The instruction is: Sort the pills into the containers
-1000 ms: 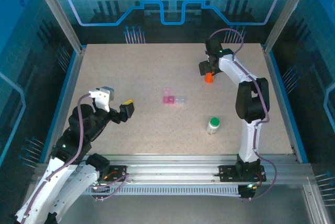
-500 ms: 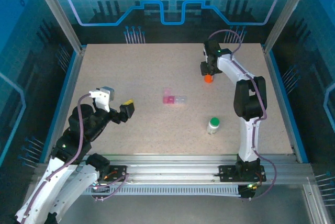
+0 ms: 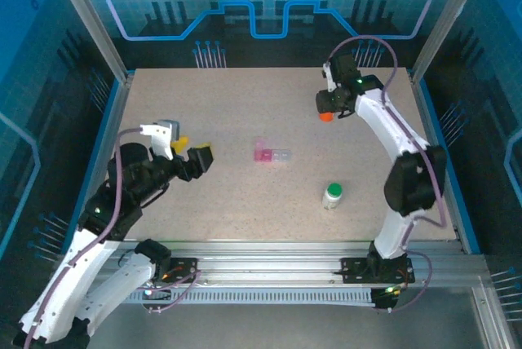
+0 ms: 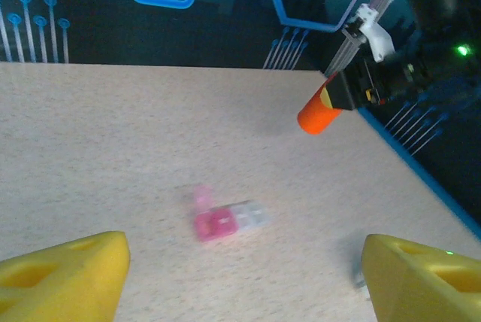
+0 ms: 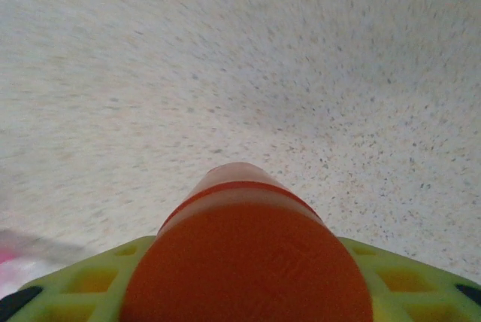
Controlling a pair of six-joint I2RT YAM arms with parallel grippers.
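Note:
The containers point(image 3: 272, 153), a small pill box with two pink compartments and two colourless ones, lie at the table's middle and appear blurred as the containers point(image 4: 225, 220) in the left wrist view. An orange bottle point(image 3: 326, 117) hangs above the far right of the table, with my right gripper point(image 3: 328, 104) shut on it. The orange bottle point(image 5: 244, 262) sits between the yellow-green fingers point(image 5: 406, 277), cap toward the camera. The orange bottle point(image 4: 319, 113) is tilted in the air. My left gripper point(image 3: 193, 152) stands open to the left of the containers, nothing between its yellow fingers point(image 4: 64, 277). No pills show.
A white bottle with a green cap point(image 3: 332, 195) stands at the near right of the speckled table point(image 3: 204, 104). Blue rails edge the table's left and right sides.
My right gripper closed on the orange bottle and lifted it off the table. The left arm moved forward and up, toward the containers.

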